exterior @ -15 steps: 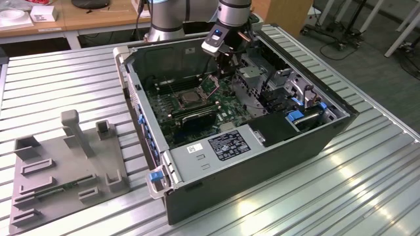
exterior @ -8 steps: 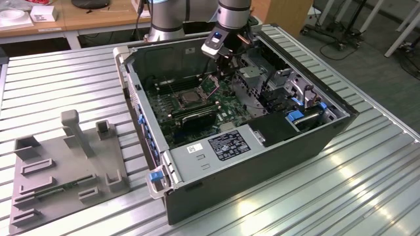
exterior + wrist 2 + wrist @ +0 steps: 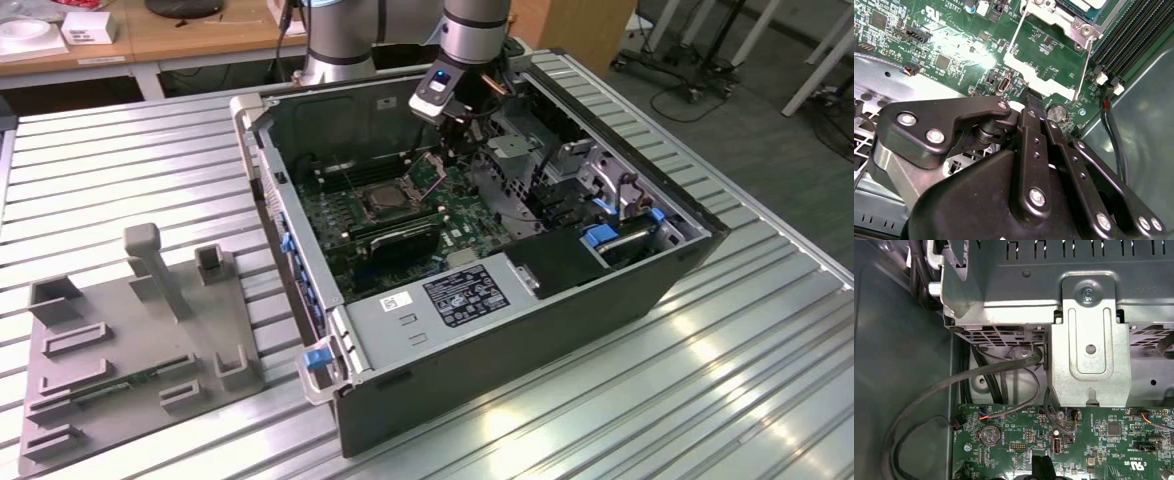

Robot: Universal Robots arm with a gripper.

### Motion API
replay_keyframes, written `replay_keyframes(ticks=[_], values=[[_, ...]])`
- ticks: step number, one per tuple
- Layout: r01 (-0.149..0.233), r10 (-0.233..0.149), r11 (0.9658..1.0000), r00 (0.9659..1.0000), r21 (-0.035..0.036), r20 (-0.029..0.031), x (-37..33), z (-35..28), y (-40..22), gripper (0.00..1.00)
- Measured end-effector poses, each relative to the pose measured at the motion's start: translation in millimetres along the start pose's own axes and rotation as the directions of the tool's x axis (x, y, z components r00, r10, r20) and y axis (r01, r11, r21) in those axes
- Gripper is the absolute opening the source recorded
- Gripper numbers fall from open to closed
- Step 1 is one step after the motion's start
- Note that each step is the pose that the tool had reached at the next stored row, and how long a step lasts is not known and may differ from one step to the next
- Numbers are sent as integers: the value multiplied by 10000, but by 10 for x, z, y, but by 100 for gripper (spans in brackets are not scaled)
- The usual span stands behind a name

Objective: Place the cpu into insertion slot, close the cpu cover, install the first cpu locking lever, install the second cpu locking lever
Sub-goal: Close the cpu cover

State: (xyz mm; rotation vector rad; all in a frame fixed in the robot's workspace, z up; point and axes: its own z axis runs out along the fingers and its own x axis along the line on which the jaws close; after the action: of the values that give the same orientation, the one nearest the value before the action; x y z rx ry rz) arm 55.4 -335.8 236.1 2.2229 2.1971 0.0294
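gripper [image 3: 1032, 100]: low over motherboard [image 3: 944, 30], near cpu cover [image 3: 1051, 17] free edge; closed.
cpu cover: swung open off insertion slot [image 3: 378, 200]; board shows thru cut-out.
handling (est.): thin, light, stiff sheet; pivots on hinge only.
hold pt (est.): free-edge rim, clear of socket contacts, prob. fragile.

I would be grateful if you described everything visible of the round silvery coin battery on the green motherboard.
The round silvery coin battery is a flat, dark-rimmed metal disc seated on the green motherboard, near the board's edge beside the grey case wall. Both wrist views show it.
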Motion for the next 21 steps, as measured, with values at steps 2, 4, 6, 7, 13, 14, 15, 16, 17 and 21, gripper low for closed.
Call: replay_keyframes(ticks=[2, 4, 6, 7, 13, 14, 15, 16, 17, 21], values=[[0, 0, 10000, 10000, 0, 0, 0, 0, 0, 11], [0, 0, 10000, 10000, 0, -1, 0, 1, 0, 11], [-1, 1, 10000, 10000, -2, -4, 4, 3, -1, 11], [-1, 1, 10000, 10000, -4, -2, 7, 3, -4, 11], [0, 0, 10000, 10000, -31, 15, 25, 7, -49, 11], [0, 0, 10000, 10000, -35, 21, 26, 8, -60, 11], [0, 0, 10000, 10000, -40, 26, 29, 9, -75, 11], [0, 0, 10000, 10000, -43, 33, 31, 9, -90, 11], [1, -1, 10000, 10000, -49, 35, 34, 11, -106, 11], [0, 0, 10000, 10000, -81, 34, 53, 17, -189, 11]])
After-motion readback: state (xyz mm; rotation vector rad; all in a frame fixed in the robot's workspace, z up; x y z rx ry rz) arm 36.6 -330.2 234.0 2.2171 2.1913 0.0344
